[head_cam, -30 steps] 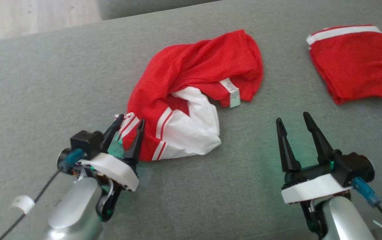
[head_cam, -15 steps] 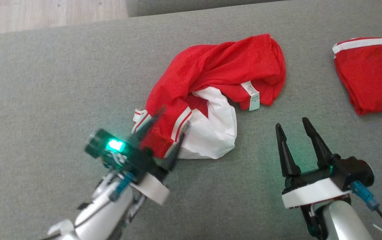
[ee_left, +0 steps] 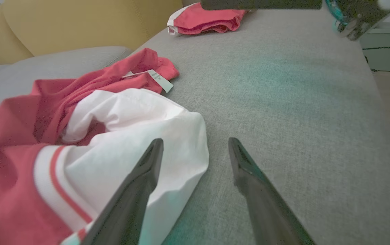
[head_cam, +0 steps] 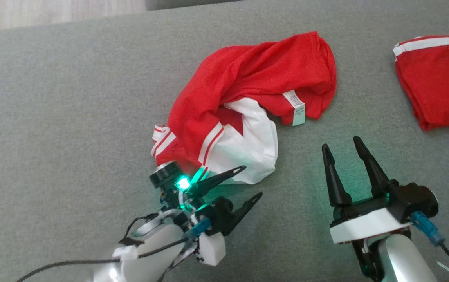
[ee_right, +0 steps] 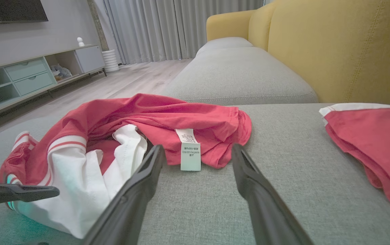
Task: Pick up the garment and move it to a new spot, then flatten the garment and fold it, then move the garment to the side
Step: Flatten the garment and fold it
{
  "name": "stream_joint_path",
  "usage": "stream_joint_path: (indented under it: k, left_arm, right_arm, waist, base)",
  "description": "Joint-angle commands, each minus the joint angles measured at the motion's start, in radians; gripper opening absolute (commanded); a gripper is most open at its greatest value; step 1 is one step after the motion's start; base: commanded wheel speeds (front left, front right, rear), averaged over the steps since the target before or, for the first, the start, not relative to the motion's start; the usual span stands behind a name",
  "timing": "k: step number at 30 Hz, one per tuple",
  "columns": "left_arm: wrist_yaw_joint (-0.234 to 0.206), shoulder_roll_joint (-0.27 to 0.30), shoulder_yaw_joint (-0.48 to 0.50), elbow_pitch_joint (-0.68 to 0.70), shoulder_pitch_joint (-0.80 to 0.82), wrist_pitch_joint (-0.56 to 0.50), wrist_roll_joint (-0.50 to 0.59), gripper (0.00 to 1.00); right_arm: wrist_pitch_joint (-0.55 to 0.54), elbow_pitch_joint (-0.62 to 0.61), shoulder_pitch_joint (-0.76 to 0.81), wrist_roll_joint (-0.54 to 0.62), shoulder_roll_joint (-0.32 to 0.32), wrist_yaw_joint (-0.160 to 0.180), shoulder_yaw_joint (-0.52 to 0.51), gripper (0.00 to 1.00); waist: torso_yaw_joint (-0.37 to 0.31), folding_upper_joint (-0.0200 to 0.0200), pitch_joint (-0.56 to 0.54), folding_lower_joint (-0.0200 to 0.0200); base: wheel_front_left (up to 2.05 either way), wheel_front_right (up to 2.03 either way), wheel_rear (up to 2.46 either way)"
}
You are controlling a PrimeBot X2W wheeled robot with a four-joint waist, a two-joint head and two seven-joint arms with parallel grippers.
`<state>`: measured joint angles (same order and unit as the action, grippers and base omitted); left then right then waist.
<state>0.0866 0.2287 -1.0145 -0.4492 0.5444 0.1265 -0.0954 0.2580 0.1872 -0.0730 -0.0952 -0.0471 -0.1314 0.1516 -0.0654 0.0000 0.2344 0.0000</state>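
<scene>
The garment (head_cam: 247, 82) is a crumpled red shirt with a white striped part, lying in a heap on the grey sofa seat (head_cam: 71, 98). My left gripper (head_cam: 252, 181) is open and points right, just in front of the white part, holding nothing. In the left wrist view the garment (ee_left: 79, 102) lies left of the open left gripper (ee_left: 195, 140). My right gripper (head_cam: 339, 141) stands open and empty to the right of the heap. In the right wrist view the right gripper (ee_right: 197, 146) points at the garment (ee_right: 140, 115) and its white label (ee_right: 190, 149).
A second red garment (head_cam: 439, 78), folded, with a white stripe, lies at the far right of the seat and also shows as the folded garment (ee_right: 371, 136). Yellow sofa backrest (ee_right: 334, 44) runs behind it. Wooden floor (head_cam: 52, 11) lies beyond the seat's far edge.
My left gripper has moved off the garment's striped corner and swung round to point right along its near edge. The camera shifted slightly. The right gripper has stayed put.
</scene>
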Motion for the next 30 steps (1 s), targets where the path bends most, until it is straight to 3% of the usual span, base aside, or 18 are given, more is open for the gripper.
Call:
stream_joint_path:
  k: [1,15,16,18,19,25,30]
  left_arm:
    - [0.001,-0.009,0.014,-0.002,0.057,-0.016,0.014,1.00]
    - [-0.014,-0.113,0.011,-0.180,0.116,-0.055,-0.016,1.00]
    - [-0.016,-0.119,0.016,-0.198,0.117,-0.058,-0.025,0.90]
    - [-0.025,-0.129,0.021,-0.230,0.120,-0.062,-0.035,0.14]
    - [-0.027,-0.132,0.021,-0.244,0.122,-0.062,-0.037,0.00]
    - [-0.042,-0.134,0.029,-0.239,0.109,0.022,-0.056,0.00]
    - [-0.038,-0.056,0.034,-0.127,0.046,0.048,-0.078,0.00]
  right_arm:
    - [0.004,-0.034,-0.035,0.007,-0.003,0.001,0.024,1.00]
    - [0.004,-0.043,-0.058,-0.004,-0.003,0.001,0.030,1.00]
    - [0.004,-0.043,-0.060,-0.004,-0.003,0.001,0.031,1.00]
    - [0.004,-0.044,-0.061,-0.005,-0.003,0.001,0.031,1.00]
    - [0.004,-0.044,-0.062,-0.005,-0.003,0.001,0.031,1.00]
    - [0.004,-0.050,-0.048,0.000,-0.003,0.001,0.012,1.00]
    - [0.004,-0.049,-0.032,0.007,-0.003,0.001,-0.001,1.00]
  waist:
    - [-0.008,0.0000,0.010,0.0000]
    - [-0.040,0.0000,0.055,0.0000]
    - [-0.041,0.0000,0.057,0.0000]
    - [-0.042,0.0000,0.058,0.0000]
    - [-0.042,0.0000,0.058,0.0000]
    - [-0.014,0.0000,0.038,0.0000]
    - [0.029,0.0000,0.012,0.0000]
  base:
    - [0.00,0.00,0.00]
    - [0.00,0.00,0.00]
    - [0.00,0.00,0.00]
    - [0.00,0.00,0.00]
    - [0.00,0.00,0.00]
    - [0.00,0.00,0.00]
    - [0.00,0.00,0.00]
